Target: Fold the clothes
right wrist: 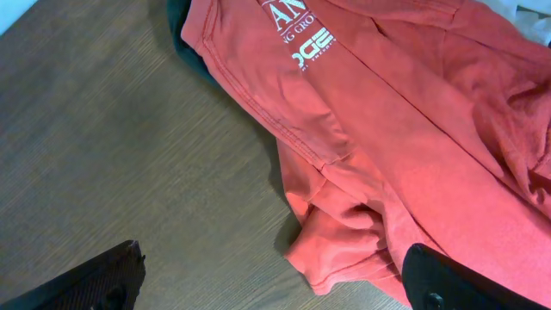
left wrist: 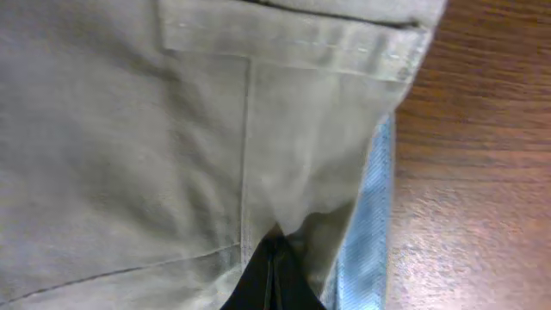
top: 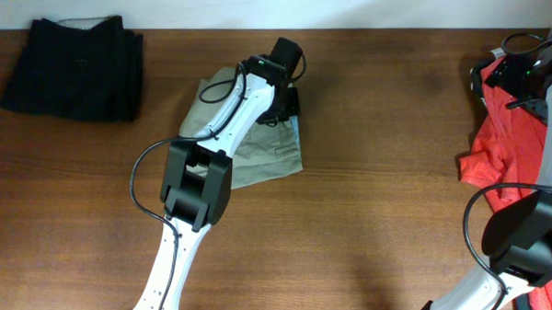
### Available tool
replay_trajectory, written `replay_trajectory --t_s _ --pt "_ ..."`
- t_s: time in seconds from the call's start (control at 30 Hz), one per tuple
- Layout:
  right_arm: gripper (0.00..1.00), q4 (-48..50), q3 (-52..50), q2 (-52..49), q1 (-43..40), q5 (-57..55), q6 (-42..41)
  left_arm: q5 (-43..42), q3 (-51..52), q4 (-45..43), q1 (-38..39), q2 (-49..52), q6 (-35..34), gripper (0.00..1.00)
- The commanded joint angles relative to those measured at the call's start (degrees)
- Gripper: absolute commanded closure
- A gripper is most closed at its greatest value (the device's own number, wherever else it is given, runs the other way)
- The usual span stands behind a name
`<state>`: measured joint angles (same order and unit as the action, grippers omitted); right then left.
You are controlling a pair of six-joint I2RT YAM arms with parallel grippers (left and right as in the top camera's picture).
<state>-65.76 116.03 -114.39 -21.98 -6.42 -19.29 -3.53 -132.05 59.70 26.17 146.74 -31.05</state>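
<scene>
The khaki shorts [top: 267,155] lie partly folded at mid-table, with a pale blue inner lining [left wrist: 372,215] showing at their right edge. In the left wrist view the waistband and seams of the shorts [left wrist: 172,129] fill the frame. My left gripper [top: 283,105] [left wrist: 274,251] is shut, pinching a pucker of the shorts' fabric near that right edge. A red white-printed T-shirt [top: 521,136] [right wrist: 413,129] lies crumpled at the table's right side. My right gripper [top: 516,69] [right wrist: 275,280] hangs open over its lower hem, touching nothing. A black garment [top: 77,65] lies folded at the back left.
The brown wooden table [top: 365,232] [right wrist: 129,155] runs under everything. A pale wall edge [top: 355,10] bounds the back. The right arm's base and cables [top: 522,237] stand at the front right, and the left arm's elbow [top: 197,184] sits over the shorts' near-left corner.
</scene>
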Motion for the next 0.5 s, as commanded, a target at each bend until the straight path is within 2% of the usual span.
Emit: replay_trajectory --t_s 0.0,0.37,0.47 --pt "0.01 0.0 0.3 0.3 0.2 -0.5 -0.3 -3.2 -1.8 0.4 0.3 0.5 1.1 0.99" --pt "0.01 0.0 0.3 0.3 0.2 -0.5 -0.3 -3.1 -2.0 1.2 2.3 2.1 1.2 0.99" --pt "0.01 0.0 0.3 0.3 0.2 -0.5 -0.3 -2.5 -5.0 4.0 2.3 -1.4 5.1 0.99"
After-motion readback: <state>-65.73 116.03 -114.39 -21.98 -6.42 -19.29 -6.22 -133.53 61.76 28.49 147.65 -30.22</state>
